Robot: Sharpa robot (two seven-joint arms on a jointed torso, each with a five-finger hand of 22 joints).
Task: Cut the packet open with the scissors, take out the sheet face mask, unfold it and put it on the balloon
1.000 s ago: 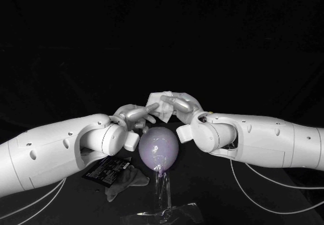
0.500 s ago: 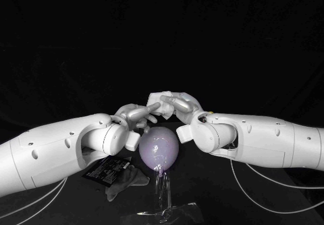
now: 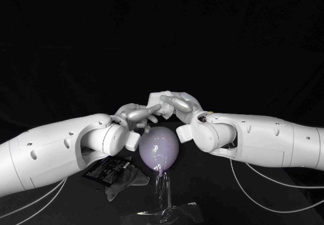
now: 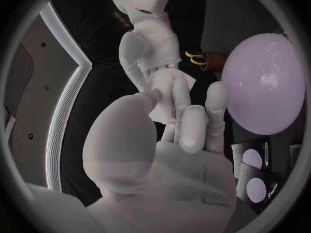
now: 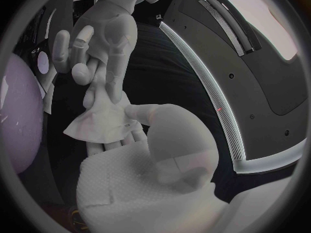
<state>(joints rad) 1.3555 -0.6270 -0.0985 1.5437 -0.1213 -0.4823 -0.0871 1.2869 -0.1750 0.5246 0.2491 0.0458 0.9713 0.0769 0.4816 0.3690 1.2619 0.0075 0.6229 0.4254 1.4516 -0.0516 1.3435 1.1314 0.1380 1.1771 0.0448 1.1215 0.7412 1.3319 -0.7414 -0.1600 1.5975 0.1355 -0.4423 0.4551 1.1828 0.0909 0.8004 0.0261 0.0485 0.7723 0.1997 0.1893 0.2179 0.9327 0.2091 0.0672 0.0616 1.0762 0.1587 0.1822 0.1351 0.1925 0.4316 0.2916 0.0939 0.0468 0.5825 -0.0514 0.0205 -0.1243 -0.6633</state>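
Observation:
The folded white sheet mask [image 3: 158,99] is held up above the purple balloon [image 3: 158,147]. My right hand [image 3: 181,106] grips it between thumb and fingers [image 5: 137,112], the mask [image 5: 102,124] lying across them. My left hand [image 3: 137,115] reaches in from the other side, its thumb and a fingertip [image 4: 179,90] pinching the mask's edge [image 4: 170,99]. The balloon [image 4: 266,84] stands just below both hands on a clear stand [image 3: 162,212]. The opened black packet [image 3: 106,170] lies under my left forearm. Yellow-handled scissors [image 4: 197,59] lie on the table beyond the balloon.
A crumpled grey cloth [image 3: 129,181] lies beside the packet, close to the balloon's stand. Both white forearms crowd in on either side of the balloon. Cables hang beneath the right arm [image 3: 256,197].
The left hand's fingers have edged slightly further onto the mask. Everything else stays as it was.

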